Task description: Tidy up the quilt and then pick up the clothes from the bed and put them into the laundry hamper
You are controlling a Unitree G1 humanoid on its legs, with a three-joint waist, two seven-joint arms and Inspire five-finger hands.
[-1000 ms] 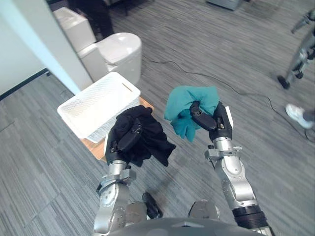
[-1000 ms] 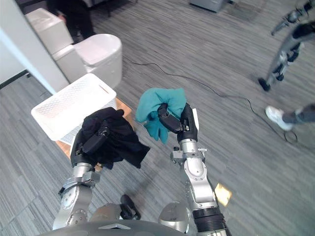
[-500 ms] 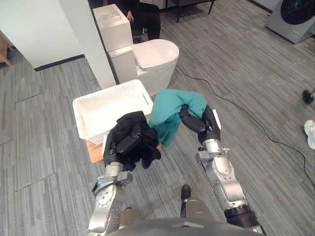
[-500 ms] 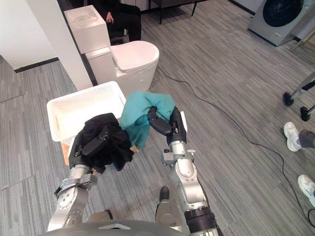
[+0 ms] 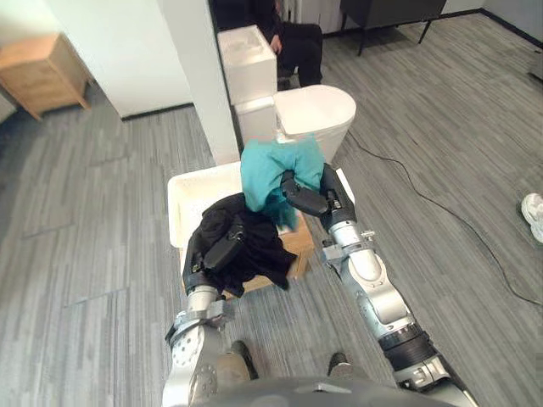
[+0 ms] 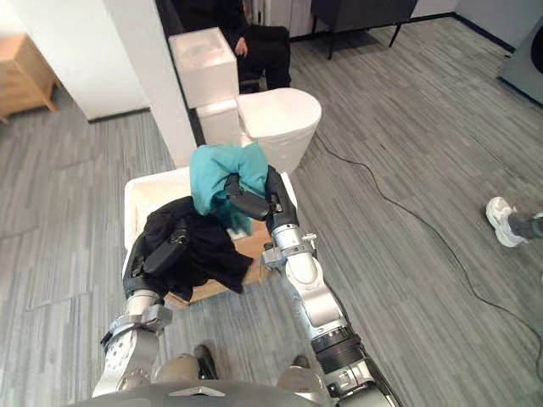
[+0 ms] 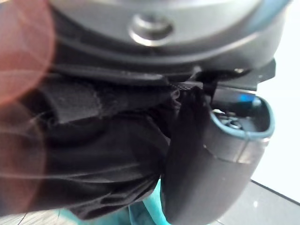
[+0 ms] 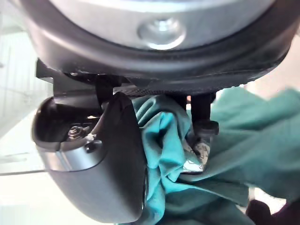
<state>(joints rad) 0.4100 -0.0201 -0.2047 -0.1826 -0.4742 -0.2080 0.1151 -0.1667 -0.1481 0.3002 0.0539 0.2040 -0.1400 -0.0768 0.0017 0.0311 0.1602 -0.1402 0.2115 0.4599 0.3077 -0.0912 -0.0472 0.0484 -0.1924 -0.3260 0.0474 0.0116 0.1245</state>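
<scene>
Two garments are held over the white laundry hamper, which they largely hide; only its left wall and part of its far rim show. The left hand has its fingers curled into the black garment, their tips lost in the cloth, above the hamper's near edge. The right hand pinches the teal garment between thumb and curled fingers over the far right corner. Whether either garment touches the hamper cannot be told. The hamper rests on a wooden surface, on a grey plank floor. Behind it stand a white toilet and a white pillar; a seated person is cut off by the top edge.
</scene>
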